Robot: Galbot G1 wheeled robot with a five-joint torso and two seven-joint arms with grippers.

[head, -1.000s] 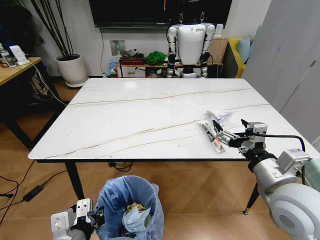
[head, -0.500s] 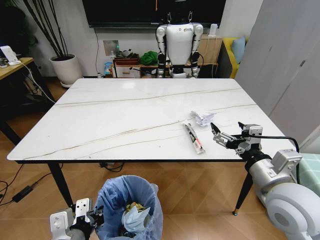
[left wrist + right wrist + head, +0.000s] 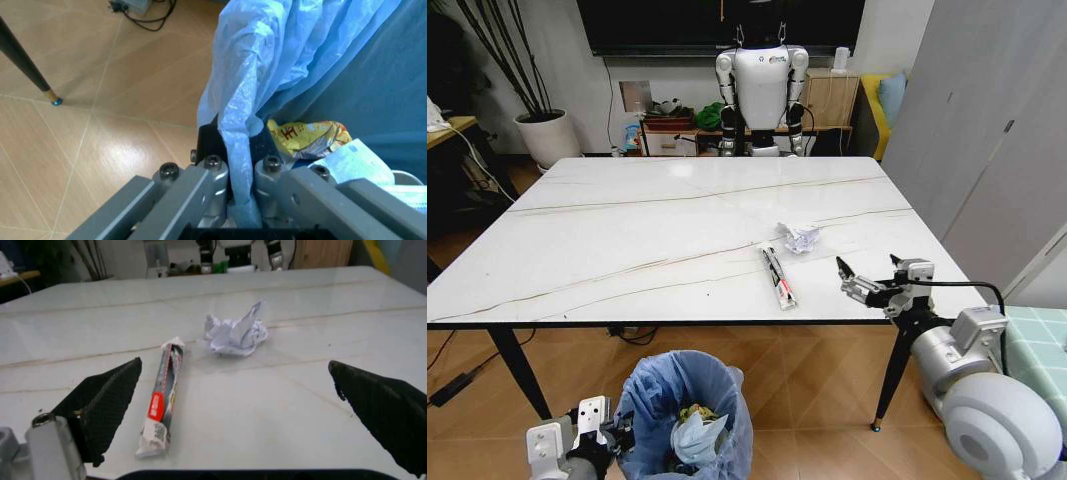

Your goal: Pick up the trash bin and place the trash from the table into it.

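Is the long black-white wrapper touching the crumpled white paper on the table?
Apart. The right wrist view shows bare marble between the long black-white wrapper and the crumpled white paper.

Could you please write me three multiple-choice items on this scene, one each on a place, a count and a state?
1. Where does the long black-white wrapper lie?
A. on the glossy white marble-look table, beside the crumpled white paper
B. on the floor
C. inside the bin

2. How many pieces of trash lie on the table?
A. none
B. two
C. five

3. How is the right gripper?
A. shut on the wrapper
B. shut on the paper
C. open, holding nothing

Answers:
1 A: the right wrist view shows wrapper and paper side by side on the tabletop.
2 B: just the wrapper and the paper ball lie there.
3 C: its fingers stand wide apart at the table's edge, while the left gripper is shut on the rim of the round trash bin lined with a light-blue plastic bag.
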